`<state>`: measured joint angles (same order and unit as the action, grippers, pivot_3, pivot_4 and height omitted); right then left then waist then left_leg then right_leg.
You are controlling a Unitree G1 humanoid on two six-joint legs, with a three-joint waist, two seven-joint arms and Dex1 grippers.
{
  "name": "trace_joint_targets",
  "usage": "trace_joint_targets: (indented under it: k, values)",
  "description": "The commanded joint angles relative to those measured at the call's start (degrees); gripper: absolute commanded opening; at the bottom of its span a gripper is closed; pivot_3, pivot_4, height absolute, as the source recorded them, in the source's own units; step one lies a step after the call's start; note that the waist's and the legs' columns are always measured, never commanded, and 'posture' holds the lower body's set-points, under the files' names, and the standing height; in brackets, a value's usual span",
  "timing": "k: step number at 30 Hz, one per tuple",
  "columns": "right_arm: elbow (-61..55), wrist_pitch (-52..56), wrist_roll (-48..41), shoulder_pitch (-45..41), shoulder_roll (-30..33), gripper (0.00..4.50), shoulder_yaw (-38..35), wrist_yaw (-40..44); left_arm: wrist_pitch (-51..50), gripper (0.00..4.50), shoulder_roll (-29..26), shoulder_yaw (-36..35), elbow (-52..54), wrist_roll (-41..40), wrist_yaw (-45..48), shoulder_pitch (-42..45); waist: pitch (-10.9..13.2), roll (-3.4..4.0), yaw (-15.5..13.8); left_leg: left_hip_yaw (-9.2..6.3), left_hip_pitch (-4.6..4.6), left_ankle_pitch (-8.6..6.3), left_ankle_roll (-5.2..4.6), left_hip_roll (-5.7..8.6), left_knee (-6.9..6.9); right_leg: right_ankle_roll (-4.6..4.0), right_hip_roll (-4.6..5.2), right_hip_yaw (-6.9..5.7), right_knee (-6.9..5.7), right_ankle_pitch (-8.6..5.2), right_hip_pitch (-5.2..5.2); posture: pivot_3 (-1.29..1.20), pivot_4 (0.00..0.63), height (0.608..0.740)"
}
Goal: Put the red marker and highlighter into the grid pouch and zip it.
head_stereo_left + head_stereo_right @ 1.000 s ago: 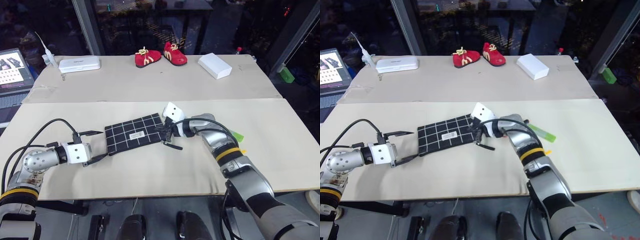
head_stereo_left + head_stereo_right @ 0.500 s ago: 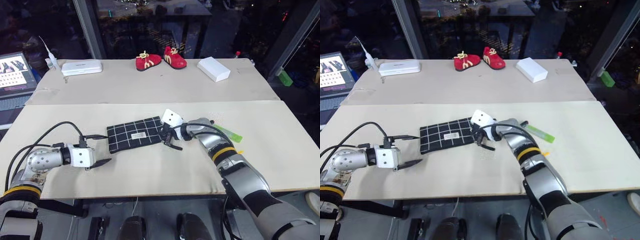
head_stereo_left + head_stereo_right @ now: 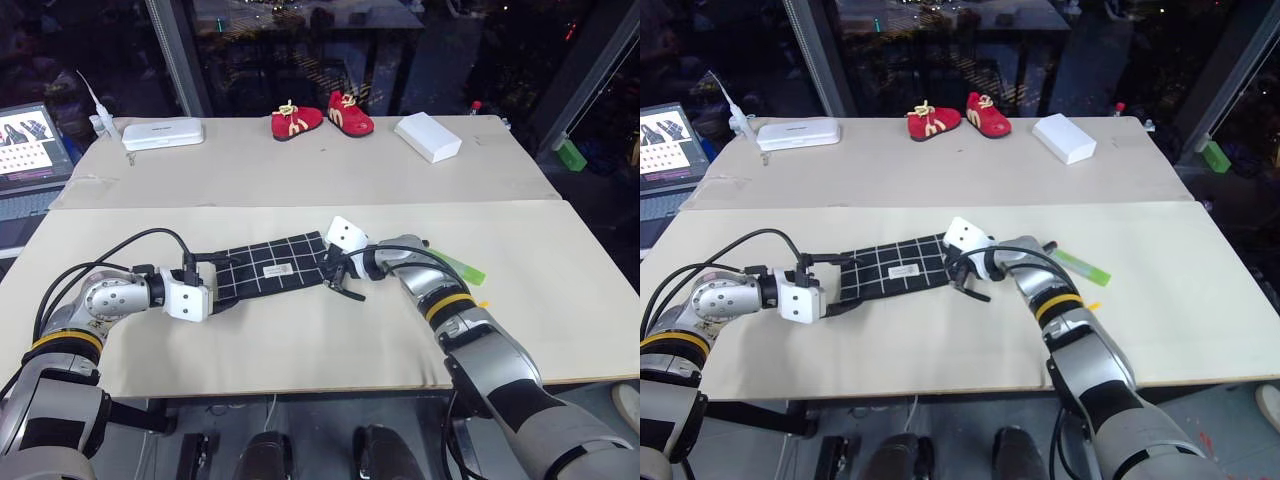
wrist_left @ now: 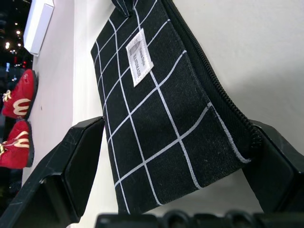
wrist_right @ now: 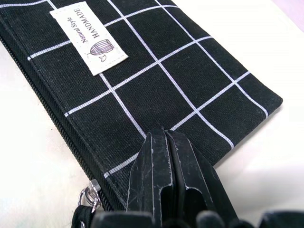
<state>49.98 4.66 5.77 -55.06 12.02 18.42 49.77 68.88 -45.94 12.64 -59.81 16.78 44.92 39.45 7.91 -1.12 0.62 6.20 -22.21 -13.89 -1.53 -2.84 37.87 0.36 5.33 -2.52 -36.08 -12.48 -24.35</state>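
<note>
On the near table, my spread left gripper (image 3: 215, 283) straddles the grid pouch's (image 3: 268, 268) end; my clenched right gripper (image 3: 334, 273) presses its other end.

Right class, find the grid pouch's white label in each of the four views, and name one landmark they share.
Left eye view: white label mid-pouch, between the pincers.
Right eye view: label at the grid pouch centre.
Left wrist view: label beyond the open left pincer.
Right wrist view: label beyond the shut right pincer.
Shared landmark: the white grid lines.
</note>
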Motion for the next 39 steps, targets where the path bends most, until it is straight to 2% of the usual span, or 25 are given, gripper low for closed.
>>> trace_joint_targets:
  k: [1, 7, 12, 17, 20, 23, 25, 29, 31, 34, 39]
  values:
    - [-0.5, 1.8, 0.7, 1.1, 1.6, 0.0, -0.9, -0.1, 2.3, 3.97, 1.8, 1.6, -1.4, -2.6, 2.1, 1.1, 0.0, 0.0, 0.0, 0.0, 0.0, 0.0, 0.0, 0.0, 0.0, 0.0, 0.0, 0.0, 0.0, 0.0, 0.0, 0.0, 0.15, 0.74]
    - [-0.8, 2.1, 1.0, 1.1, 1.8, 0.0, -0.9, 0.1, 3.8, 1.99, 2.5, 2.4, -1.1, -8.6, 7.6, 0.6, 0.0, 0.0, 0.3, 0.0, -0.18, 0.0, -0.01, -0.01, 0.0, 0.0, -0.02, -0.01, 0.0, 0.01, -0.17, 0.0, 0.15, 0.74]
    - [-0.1, 2.0, 1.2, 0.6, 1.5, 0.0, -1.0, 0.0, 3.5, 0.08, 2.5, 2.7, -0.4, -12.5, 12.0, -0.5, 0.0, 0.0, 0.4, 0.0, -0.18, -0.01, -0.01, -0.01, 0.0, 0.01, -0.02, -0.01, 0.01, 0.0, -0.17, 0.0, 0.15, 0.74]
    - [0.5, 1.4, 0.8, 0.0, 1.0, 0.0, -1.5, -0.1, 1.6, 0.03, 2.3, 2.3, 1.0, -15.9, 15.2, -2.1, 0.0, 0.0, 0.4, 0.0, -0.17, -0.02, -0.03, -0.03, 0.0, 0.01, -0.03, 0.0, 0.02, 0.0, -0.17, 0.0, 0.15, 0.74]
    - [2.1, 3.0, -1.5, -1.9, 0.1, 0.0, -5.1, -3.4, -3.0, 0.03, 2.4, 0.7, 1.4, -16.7, 14.4, -3.1, 0.0, 0.0, 0.6, 0.01, -0.17, -0.02, -0.03, -0.03, 0.0, 0.01, -0.03, 0.0, 0.01, 0.0, -0.18, 0.0, 0.15, 0.74]
    - [1.6, 5.3, -5.0, -4.2, 0.5, 0.79, -9.6, -3.9, -7.0, 0.0, 3.0, -1.3, 3.3, -18.4, 13.3, -4.4, 0.0, 0.01, 0.7, 0.01, -0.15, -0.02, -0.03, -0.04, 0.0, 0.0, -0.04, 0.02, 0.01, 0.01, -0.18, 0.0, 0.15, 0.74]
    - [-2.1, 8.3, -8.0, -4.5, 1.4, 1.46, -11.9, -0.8, -9.7, 0.0, 3.2, -2.5, 5.2, -19.2, 12.6, -5.8, 0.0, 0.01, 0.7, 0.01, -0.24, -0.02, -0.03, -0.05, 0.0, 0.0, -0.03, 0.02, 0.01, 0.01, -0.27, 0.0, 0.15, 0.74]
    - [-13.3, 21.1, -15.2, -3.7, 5.2, 2.84, -16.4, 4.8, -19.1, 0.0, 5.2, -6.7, 13.0, -23.2, 8.5, -9.5, 0.0, 0.01, 0.6, -0.03, -0.76, -0.01, -0.03, -0.1, 0.0, 0.03, -0.01, 0.05, -0.17, 0.04, -0.76, 0.0, 0.15, 0.74]
    - [-19.6, 25.4, -17.2, -1.4, 8.0, 2.84, -17.3, 6.6, -25.2, 0.0, 6.7, -8.9, 18.7, -24.7, 4.9, -11.5, 0.0, 0.01, 0.5, -0.09, -1.01, 0.0, -0.03, -0.11, 0.02, 0.05, -0.02, 0.01, -0.17, 0.08, -0.92, 0.0, 0.15, 0.74]
    - [-25.4, 26.2, -15.2, 3.8, 9.9, 2.84, -14.4, 5.6, -33.0, 0.0, 8.1, -10.6, 27.2, -24.8, 1.0, -14.6, 0.0, -0.01, 0.2, -0.18, -1.05, -0.04, -0.09, -0.1, 0.02, 0.09, 0.02, -0.08, -0.07, 0.1, -0.85, 0.0, 0.15, 0.74]
    - [-27.6, 26.1, -11.5, 8.6, 7.3, 2.84, -9.7, -0.2, -43.2, 0.0, 9.8, -12.0, 38.3, -24.2, -3.2, -17.7, 0.0, -0.02, 0.6, -0.13, -0.96, -0.03, -0.07, -0.01, 0.03, 0.09, -0.01, -0.04, -0.01, 0.1, -0.8, 0.0, 0.15, 0.74]
